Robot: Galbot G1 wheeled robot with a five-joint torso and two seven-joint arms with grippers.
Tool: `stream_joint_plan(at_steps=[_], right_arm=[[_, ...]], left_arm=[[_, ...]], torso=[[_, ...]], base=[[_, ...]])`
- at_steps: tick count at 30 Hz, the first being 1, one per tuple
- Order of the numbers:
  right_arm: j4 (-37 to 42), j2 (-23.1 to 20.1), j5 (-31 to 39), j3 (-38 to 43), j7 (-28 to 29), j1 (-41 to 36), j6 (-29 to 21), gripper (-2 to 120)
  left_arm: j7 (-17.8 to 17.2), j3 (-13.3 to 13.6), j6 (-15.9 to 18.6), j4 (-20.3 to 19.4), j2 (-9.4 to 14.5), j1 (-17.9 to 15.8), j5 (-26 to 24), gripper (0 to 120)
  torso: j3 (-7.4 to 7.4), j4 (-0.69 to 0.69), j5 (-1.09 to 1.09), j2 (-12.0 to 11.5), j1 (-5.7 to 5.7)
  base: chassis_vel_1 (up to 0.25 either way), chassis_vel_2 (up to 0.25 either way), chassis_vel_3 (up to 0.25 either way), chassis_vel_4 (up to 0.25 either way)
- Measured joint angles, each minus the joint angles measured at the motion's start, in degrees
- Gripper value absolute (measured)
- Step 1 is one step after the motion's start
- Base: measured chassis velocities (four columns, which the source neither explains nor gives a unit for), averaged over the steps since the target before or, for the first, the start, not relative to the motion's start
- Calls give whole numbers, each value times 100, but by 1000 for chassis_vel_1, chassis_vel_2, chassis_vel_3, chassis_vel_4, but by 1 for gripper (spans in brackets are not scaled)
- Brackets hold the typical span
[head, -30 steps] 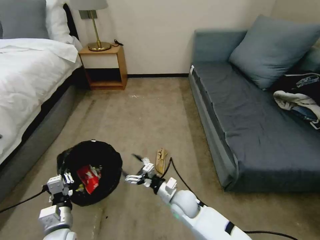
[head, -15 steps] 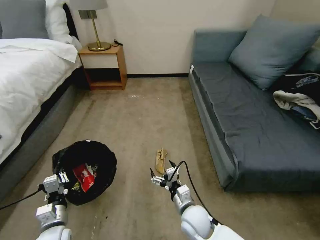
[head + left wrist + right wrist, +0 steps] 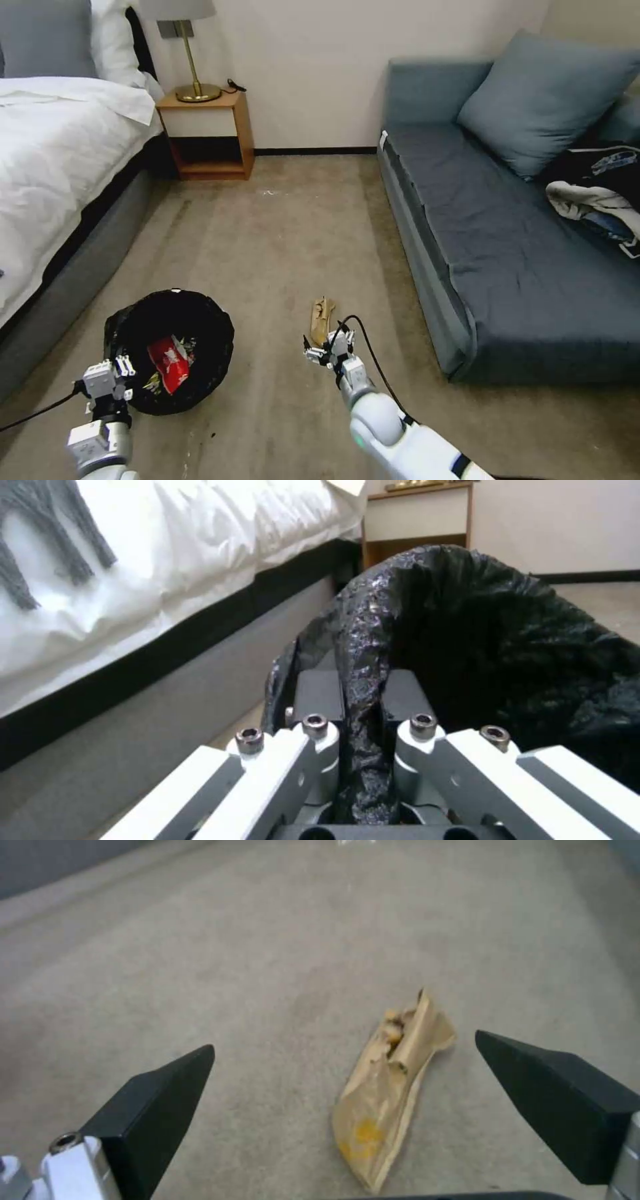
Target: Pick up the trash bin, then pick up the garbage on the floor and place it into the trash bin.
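The left hand [image 3: 123, 371] is clenched on the rim of the trash bin [image 3: 200, 320], which is held low beside the bed [image 3: 60, 173]; a red wrapper [image 3: 170, 354] lies inside. The right hand [image 3: 347, 1090] is spread wide, just short of the tan wrapper [image 3: 390, 1090] lying on the floor [image 3: 287, 227].

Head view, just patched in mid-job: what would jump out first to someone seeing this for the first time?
First, the black-lined trash bin on the carpet beside the bed, a red wrapper inside, the left hand shut on its rim. Next, the tan wrapper lying flat on the floor near the sofa, with the right hand open just short of it, fingers either side in its wrist view.
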Motion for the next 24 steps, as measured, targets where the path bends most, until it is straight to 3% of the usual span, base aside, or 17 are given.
stream_joint_plan(at_steps=[3,6,10,13,20,24], right_arm=[[-888,430,79,26,-156,532,150,100],[-1299,708,108,45,-226,793,92,100],[-1976,1081,-147,146,-250,1127,-207,100],[-2677,1322,-392,232,-316,1384,-155,100],[-3151,1471,-550,261,-478,1501,-28,95],[-3153,1459,-624,255,-479,1483,-225,81]], left_arm=[[5,0,14,0,-6,-1,0,7],[10,8,31,1,-22,-19,3,7],[12,11,50,20,-47,-52,16,7],[13,13,52,20,-83,-49,29,7],[13,13,50,5,-107,-27,32,7],[13,18,45,2,-132,-23,38,7]], torso=[[0,1,-1,0,0],[0,1,0,0,0],[0,1,-1,0,0],[0,1,-1,0,0],[0,0,-1,0,0],[0,1,0,0,0]], base=[[0,0,0,0],[0,0,0,0],[0,0,0,0],[0,0,0,0],[0,0,0,0],[0,0,0,0]])
